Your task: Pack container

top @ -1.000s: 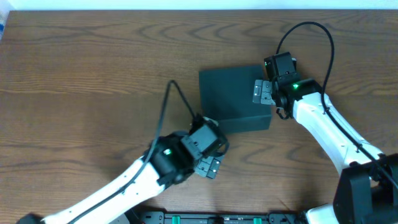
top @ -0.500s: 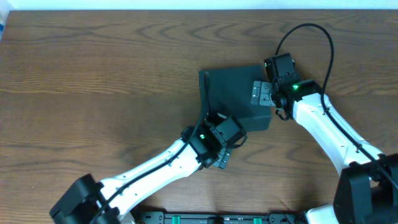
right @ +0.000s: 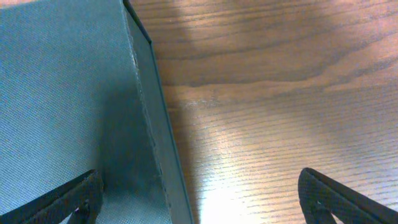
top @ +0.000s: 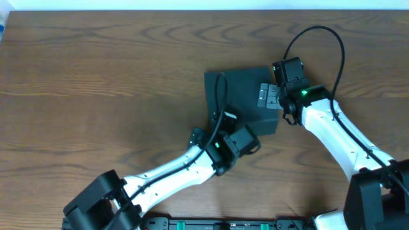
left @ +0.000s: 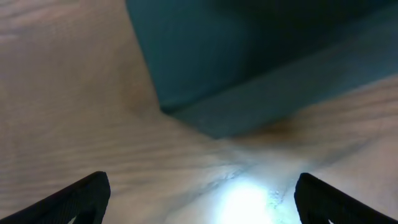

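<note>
The dark teal container [top: 238,99] sits lid-shut at mid-table. My left gripper [top: 245,141] hovers at its near edge. In the left wrist view the container's corner [left: 249,62] fills the top, and the left gripper [left: 202,205] is open over bare wood, both fingertips [left: 81,196] wide apart. My right gripper [top: 270,96] straddles the container's right edge. In the right wrist view it [right: 199,205] is open, with one finger [right: 68,199] over the lid [right: 68,93] and the other over the table. Neither gripper holds anything.
Brown wood-grain table [top: 96,76] stretches left of and behind the container. The right arm's black cable [top: 319,38] loops above its wrist. A white strip [top: 204,5] runs along the far edge.
My left arm has swung from the lower left up and to the right, reaching the container's near edge. The right arm has barely moved.
</note>
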Tool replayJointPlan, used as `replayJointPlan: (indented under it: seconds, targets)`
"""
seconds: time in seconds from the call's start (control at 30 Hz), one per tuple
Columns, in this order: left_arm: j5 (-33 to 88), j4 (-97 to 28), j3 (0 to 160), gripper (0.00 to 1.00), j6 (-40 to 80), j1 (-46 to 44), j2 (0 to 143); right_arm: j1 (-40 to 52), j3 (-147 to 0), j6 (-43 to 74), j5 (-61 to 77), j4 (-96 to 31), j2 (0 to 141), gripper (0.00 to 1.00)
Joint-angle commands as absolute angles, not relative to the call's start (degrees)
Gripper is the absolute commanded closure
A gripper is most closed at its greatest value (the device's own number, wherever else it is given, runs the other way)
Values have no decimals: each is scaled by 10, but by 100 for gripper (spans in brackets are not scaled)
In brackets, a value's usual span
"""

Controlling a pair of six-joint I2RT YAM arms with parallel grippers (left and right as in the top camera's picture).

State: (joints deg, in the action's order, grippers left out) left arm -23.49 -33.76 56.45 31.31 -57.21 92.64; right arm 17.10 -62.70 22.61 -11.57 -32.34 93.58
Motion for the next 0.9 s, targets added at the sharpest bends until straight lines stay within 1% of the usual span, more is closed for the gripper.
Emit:
replayJointPlan:
  seconds: [0.0,0.13,0.5,0.87]
  targets:
    - [-288,-291,517,4,331,-592,933,169,-613,227,-116,-325,942,1]
    - [-290,-233,477,5,323,-594,933,169,-613,227,-116,-325,942,1]
    - [-309,-196,477,4,324,-586,964,169,-613,227,-116,-325,942,1]
    - [-313,-129,477,4,324,-523,974,169,-613,227,-116,-325,942,1]
